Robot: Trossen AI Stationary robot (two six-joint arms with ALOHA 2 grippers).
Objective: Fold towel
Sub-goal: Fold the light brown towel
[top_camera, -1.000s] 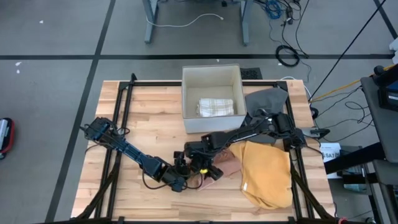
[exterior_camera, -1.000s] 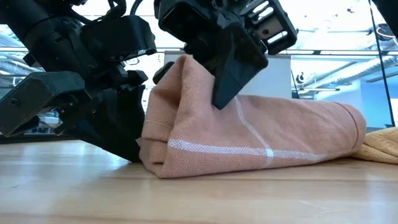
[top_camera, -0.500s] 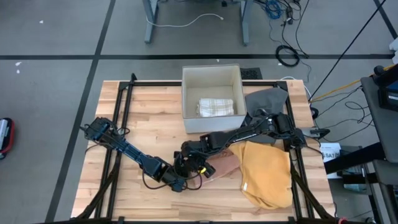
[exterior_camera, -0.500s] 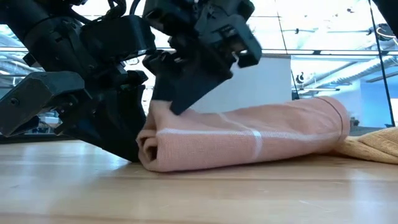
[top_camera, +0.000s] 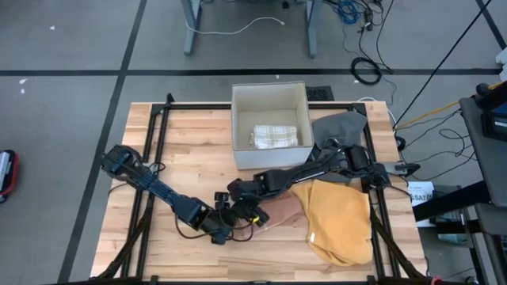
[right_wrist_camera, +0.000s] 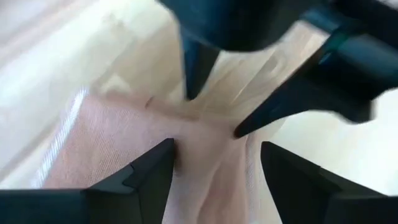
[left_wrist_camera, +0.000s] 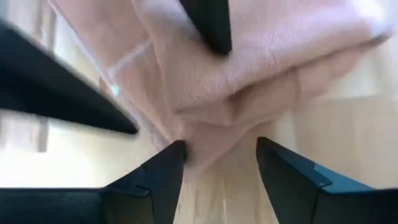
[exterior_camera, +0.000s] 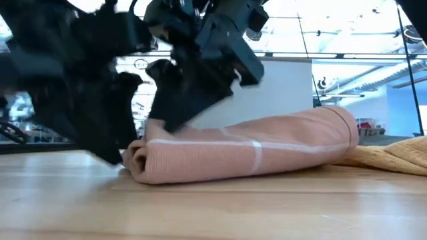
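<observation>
A pink towel [top_camera: 279, 212] lies folded in a low, flat roll [exterior_camera: 247, 150] on the wooden table, near its middle front. My right gripper [top_camera: 239, 201] reaches in from the right and hangs open over the towel's left end [right_wrist_camera: 217, 149]. My left gripper [top_camera: 219, 230] stands open just left of that end, low and slanting down. In the left wrist view the towel's corner lies ahead of its two fingers [left_wrist_camera: 217, 146]. My right gripper is open and pinches nothing. One of its fingers [left_wrist_camera: 211, 28] lies on the towel's top layer near the left end [exterior_camera: 159, 130], slanting down from the far right. The towel lies flat on the table. My left gripper has the towel's corner [left_wrist_camera: 208, 149] at its open fingertips; whether they touch it, I cannot tell.
A yellow towel [top_camera: 342, 226] lies right of the pink one, partly under its right end. A grey cloth [top_camera: 341, 127] lies at the far right. A white box [top_camera: 269, 93] at the far middle holds a folded checked towel [top_camera: 274, 136]. Bare wood [top_camera: 198, 150] is at the left.
The towel's left end, held up in a tall fold a second ago, has come down and now lies low and flat; it has slid a little toward the table's left. My right gripper has tipped and gone left with it. My left gripper has drawn back leftward and risen slightly.
</observation>
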